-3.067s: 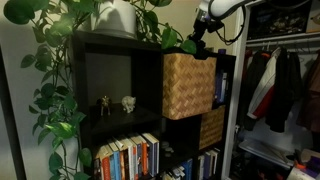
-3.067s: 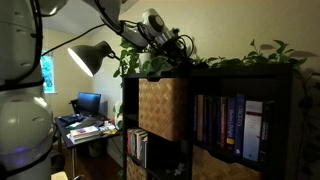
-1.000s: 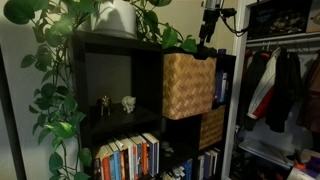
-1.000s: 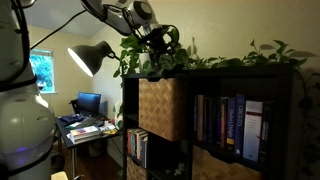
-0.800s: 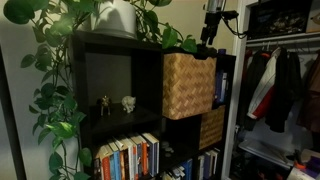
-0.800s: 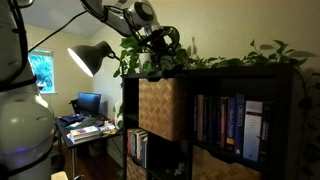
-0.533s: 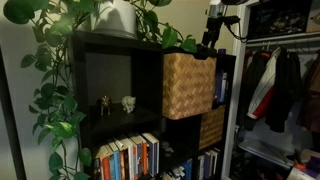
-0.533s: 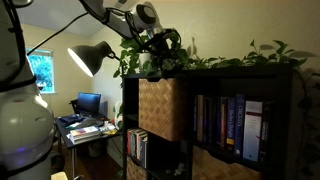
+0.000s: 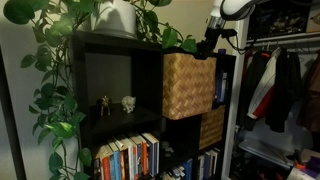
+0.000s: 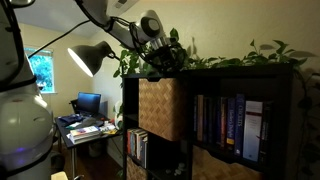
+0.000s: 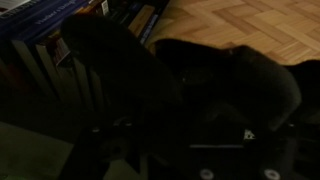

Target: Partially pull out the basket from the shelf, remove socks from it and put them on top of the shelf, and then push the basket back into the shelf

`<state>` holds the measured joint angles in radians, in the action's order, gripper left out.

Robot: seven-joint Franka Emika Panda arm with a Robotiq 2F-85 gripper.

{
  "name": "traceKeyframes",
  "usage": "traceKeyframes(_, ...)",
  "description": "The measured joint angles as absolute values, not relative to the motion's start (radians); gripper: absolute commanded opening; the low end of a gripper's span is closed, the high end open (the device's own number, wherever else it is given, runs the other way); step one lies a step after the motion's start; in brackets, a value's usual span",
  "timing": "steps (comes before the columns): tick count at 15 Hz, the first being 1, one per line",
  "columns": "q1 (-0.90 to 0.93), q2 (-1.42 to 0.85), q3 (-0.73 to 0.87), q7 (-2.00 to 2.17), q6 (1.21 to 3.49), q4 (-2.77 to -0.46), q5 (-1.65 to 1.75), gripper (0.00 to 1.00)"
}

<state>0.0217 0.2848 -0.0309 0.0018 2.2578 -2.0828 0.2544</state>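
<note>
The tan checker-woven basket [image 9: 188, 85] [image 10: 163, 108] sits in an upper compartment of the black-brown shelf [image 9: 118, 70] [image 10: 240, 80], its front sticking out a little. My gripper [image 9: 207, 45] [image 10: 160, 62] hangs just above the basket's top front edge, by the shelf top, and touches neither. The wrist view is very dark: my gripper [image 11: 175, 82] shows only as two spread dark fingers [image 11: 110, 62] with nothing visible between them, over books and the basket's woven front. It looks open. No socks show in any view.
A trailing plant [image 9: 60, 60] [image 10: 200, 55] covers the shelf top. Small figurines [image 9: 128, 102] stand in the compartment beside the basket. Books [image 9: 125, 158] [image 10: 230, 125] fill other compartments, and a darker basket [image 9: 211, 128] sits lower. A closet with clothes [image 9: 275, 85] and a lamp [image 10: 90, 57] flank the shelf.
The gripper has come down from higher above the shelf top and tilted, ending just over the basket's front top edge. Basket and shelf are unchanged.
</note>
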Motion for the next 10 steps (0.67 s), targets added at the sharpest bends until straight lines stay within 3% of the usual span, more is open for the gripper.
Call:
traceKeyframes(3, 0.019, 0.285, -0.028, 0.002, 2.312, -2.109, 0.243, 1.0)
traceKeyframes(4, 0.019, 0.285, -0.028, 0.002, 2.324, -2.114, 0.239, 0.83)
traceKeyframes(5, 0.019, 0.285, -0.028, 0.002, 2.336, -2.12, 0.233, 0.74)
traceKeyframes(10, 0.017, 0.285, -0.028, 0.002, 2.359, -2.146, 0.215, 0.41)
